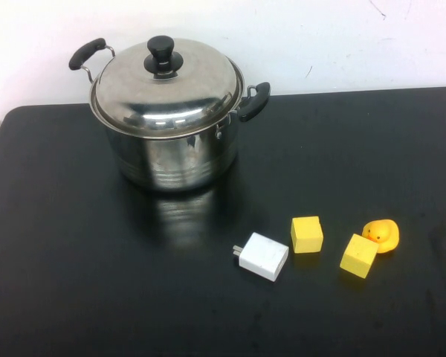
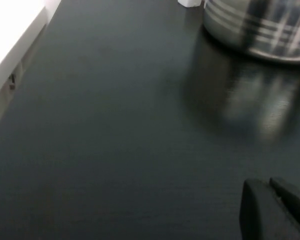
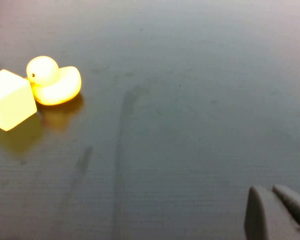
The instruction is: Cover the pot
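Observation:
The shiny steel pot (image 1: 175, 160) with two black side handles stands at the back left of the black table. The domed steel lid (image 1: 167, 85) with a black knob rests on its rim, slightly tilted. The pot's lower wall shows in the left wrist view (image 2: 260, 30). Neither arm shows in the high view. My left gripper (image 2: 270, 186) is shut and empty, well above bare table some way from the pot. My right gripper (image 3: 272, 191) is shut and empty over bare table, away from the toys.
A white charger (image 1: 262, 256), two yellow cubes (image 1: 306, 234) (image 1: 358, 255) and a yellow rubber duck (image 1: 382, 235) lie at the front right. The duck (image 3: 52, 80) and one cube (image 3: 10, 100) show in the right wrist view. A white wall lies behind the table.

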### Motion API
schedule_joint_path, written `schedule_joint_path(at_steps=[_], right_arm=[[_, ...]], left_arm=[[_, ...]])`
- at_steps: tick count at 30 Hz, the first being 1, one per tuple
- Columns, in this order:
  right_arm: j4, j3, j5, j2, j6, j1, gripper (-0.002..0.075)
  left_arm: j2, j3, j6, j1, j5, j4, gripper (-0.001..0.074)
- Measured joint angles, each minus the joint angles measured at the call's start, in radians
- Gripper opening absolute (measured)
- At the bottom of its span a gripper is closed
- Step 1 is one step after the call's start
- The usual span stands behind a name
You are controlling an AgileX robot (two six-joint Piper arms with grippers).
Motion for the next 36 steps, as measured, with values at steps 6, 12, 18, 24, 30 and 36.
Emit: schedule_joint_path(at_steps=[6, 12, 18, 24, 30, 36], right_arm=[[0.0, 0.0, 0.0, 0.0, 0.0, 0.0, -0.0002], [0.0, 0.0, 0.0, 0.0, 0.0, 0.0, -0.0002], [0.0, 0.0, 0.0, 0.0, 0.0, 0.0, -0.0002], [0.0, 0.0, 0.0, 0.0, 0.0, 0.0, -0.0002], [0.0, 0.0, 0.0, 0.0, 0.0, 0.0, -0.0002], [0.0, 0.0, 0.0, 0.0, 0.0, 0.0, -0.0002]], left_arm=[[0.0, 0.0, 0.015, 0.0, 0.0, 0.0, -0.0001], [0.0, 0.0, 0.015, 0.0, 0.0, 0.0, -0.0001], [0.0, 0.0, 0.017, 0.0, 0.0, -0.001, -0.0001], [0.0, 0.0, 0.017, 0.0, 0.001, -0.001, -0.0001], [0.0, 0.0, 0.019, 0.0, 0.001, -0.001, -0.0001], [0.0, 0.0, 0.019, 0.0, 0.001, -0.001, -0.0001]])
